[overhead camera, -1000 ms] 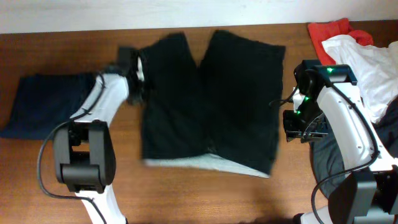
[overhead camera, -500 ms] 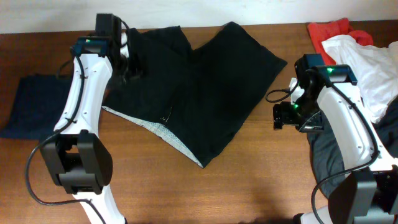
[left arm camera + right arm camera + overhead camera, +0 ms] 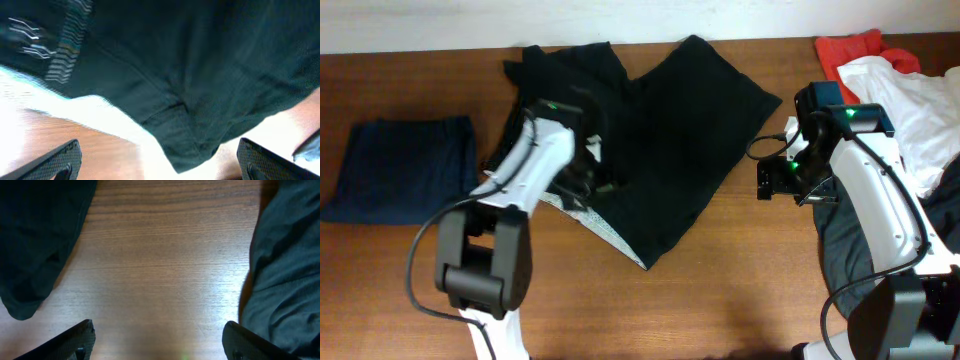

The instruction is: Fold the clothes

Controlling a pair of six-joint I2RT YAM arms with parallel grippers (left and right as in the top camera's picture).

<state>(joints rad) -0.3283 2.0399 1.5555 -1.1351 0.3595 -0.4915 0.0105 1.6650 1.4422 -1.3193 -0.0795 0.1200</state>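
Holds the left gripper (image 3: 160, 159) wide open and empty just over the crumpled black cloth shorts (image 3: 670, 130), lying crooked in the middle of the brown wooden table (image 3: 740, 300), maybe to grab an edge. Parks the right gripper (image 3: 160, 339) open and empty over bare wood beside them, out of the way.

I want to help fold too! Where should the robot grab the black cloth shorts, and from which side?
Probably the pale-lined waistband corner of the black cloth shorts, approached from the near side of the brown wooden table. That corner juts out flat with wood around it, so a finger could slide underneath.
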